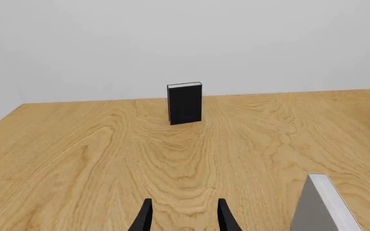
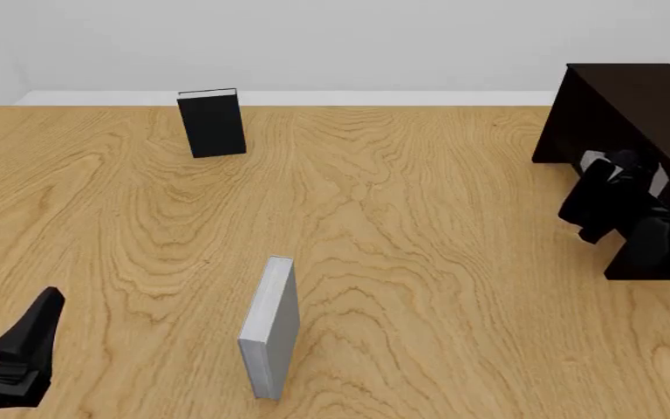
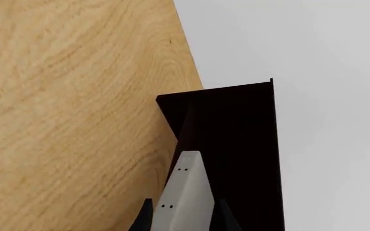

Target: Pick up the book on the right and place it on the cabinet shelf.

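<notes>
The book (image 3: 185, 192) is a grey slab with a pale edge, held between the fingers of my right gripper (image 3: 183, 206), which is shut on it. The book's far end points into the open side of the very dark cabinet (image 3: 236, 144). In the front view my right gripper (image 2: 620, 179) is at the cabinet's (image 2: 638, 96) open front, where the arm hides most of the book. The cabinet shelf cannot be made out in the dark interior. My left gripper (image 1: 183, 214) hangs open and empty over the table's near left (image 2: 3, 321).
A paler silver-grey book (image 2: 271, 327) stands on edge at the near middle of the wooden table (image 2: 428, 262), close to my left gripper (image 1: 323, 207). A black book (image 2: 210, 122) stands upright at the far left (image 1: 185, 103).
</notes>
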